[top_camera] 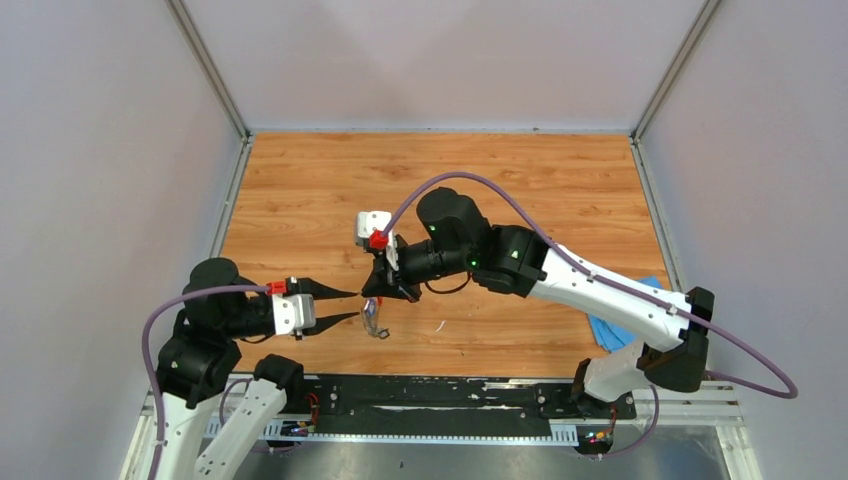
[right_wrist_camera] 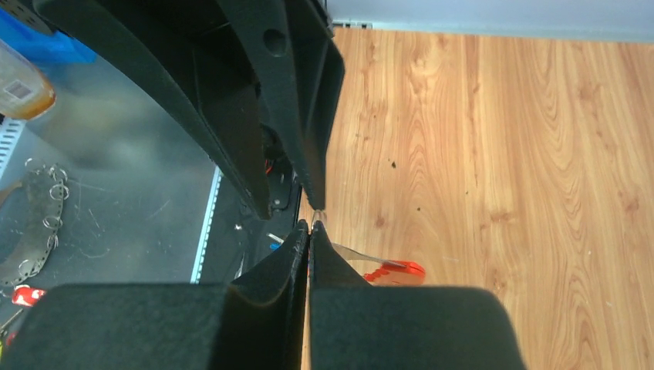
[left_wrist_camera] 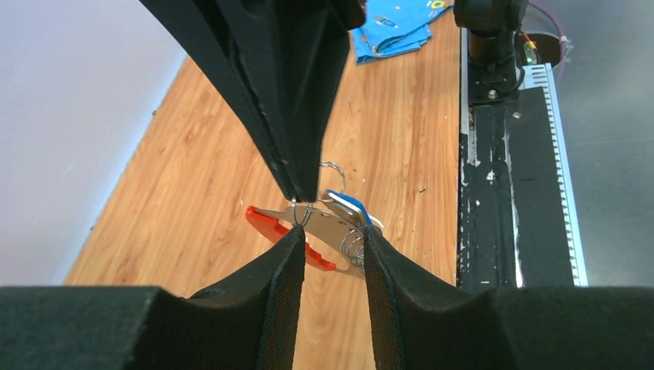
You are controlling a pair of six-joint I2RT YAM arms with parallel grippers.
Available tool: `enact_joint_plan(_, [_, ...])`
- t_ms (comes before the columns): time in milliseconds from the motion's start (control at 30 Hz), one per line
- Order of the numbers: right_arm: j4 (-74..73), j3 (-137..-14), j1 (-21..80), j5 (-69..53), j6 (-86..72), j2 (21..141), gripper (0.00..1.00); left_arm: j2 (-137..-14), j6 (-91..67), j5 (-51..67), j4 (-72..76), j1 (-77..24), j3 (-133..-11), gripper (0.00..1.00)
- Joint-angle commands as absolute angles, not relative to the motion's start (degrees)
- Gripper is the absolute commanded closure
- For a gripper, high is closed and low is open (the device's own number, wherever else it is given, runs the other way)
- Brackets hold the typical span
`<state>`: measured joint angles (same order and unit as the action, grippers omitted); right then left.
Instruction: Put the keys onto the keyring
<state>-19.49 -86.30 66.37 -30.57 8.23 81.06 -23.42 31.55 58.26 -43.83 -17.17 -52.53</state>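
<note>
Here, near the front middle of the wooden table [top_camera: 550, 180]: the keyring [top_camera: 375, 322], red loop and grey metal pieces bunched together. Pinched at its thin metal by the right gripper [top_camera: 385, 295], which points sideways with its fingers clenched flat together. Flanked by the left gripper [top_camera: 356, 305], fingers [left_wrist_camera: 285, 258] parted, one on each side of the wire coils, grasping nothing. Blue-and-white key [left_wrist_camera: 347, 205] showing among the metal pieces. Lifted, not resting. At the table's right edge, a blue cloth [top_camera: 605, 330].

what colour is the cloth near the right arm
The cloth is blue, clearest in the left wrist view.
</note>
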Motion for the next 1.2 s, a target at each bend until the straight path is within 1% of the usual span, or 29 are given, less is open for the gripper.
enact_joint_plan(0, [-28.9, -91.4, 68.5, -26.6, 12.6, 83.2, 1.00, -27.0, 32.2, 58.0, -43.8, -17.0, -54.0, 0.63])
enact_joint_plan(300, [-34.3, -96.3, 71.1, -24.0, 15.8, 85.7, 1.00, -28.8, 32.1, 58.8, -43.7, -17.0, -54.2, 0.68])
enact_joint_plan(567, [-35.1, -98.8, 71.5, -23.6, 15.8, 87.3, 1.00, -28.9, 30.2, 60.9, -43.8, -17.0, -54.4, 0.80])
enact_joint_plan(767, [-35.2, -100.2, 71.9, -23.6, 15.7, 88.5, 1.00, -29.3, 29.0, 62.7, -43.7, -17.0, -54.5, 0.80])
enact_joint_plan(800, [-35.2, -100.2, 72.0, -23.6, 15.7, 88.5, 1.00, -29.3, 28.9, 62.8, -43.7, -17.0, -54.5, 0.82])
enact_joint_plan(967, [-35.5, -100.7, 72.0, -23.6, 15.6, 88.8, 1.00, -29.5, 29.3, 63.0, -43.7, -17.0, -54.5, 1.00])
enact_joint_plan(1033, [-35.3, -101.1, 72.0, -23.5, 15.2, 89.0, 1.00, -29.8, 29.5, 63.3, -43.7, -17.0, -54.7, 1.00])
enact_joint_plan(1067, [-35.1, -101.2, 71.9, -22.7, 14.5, 88.8, 0.99, -30.0, 29.5, 63.3, -43.7, -17.0, -54.8, 1.00])
enact_joint_plan(1167, [-32.4, -98.9, 71.0, -22.1, 12.5, 86.4, 0.85, -30.1, 29.4, 63.2, -43.8, -17.0, -55.0, 1.00])
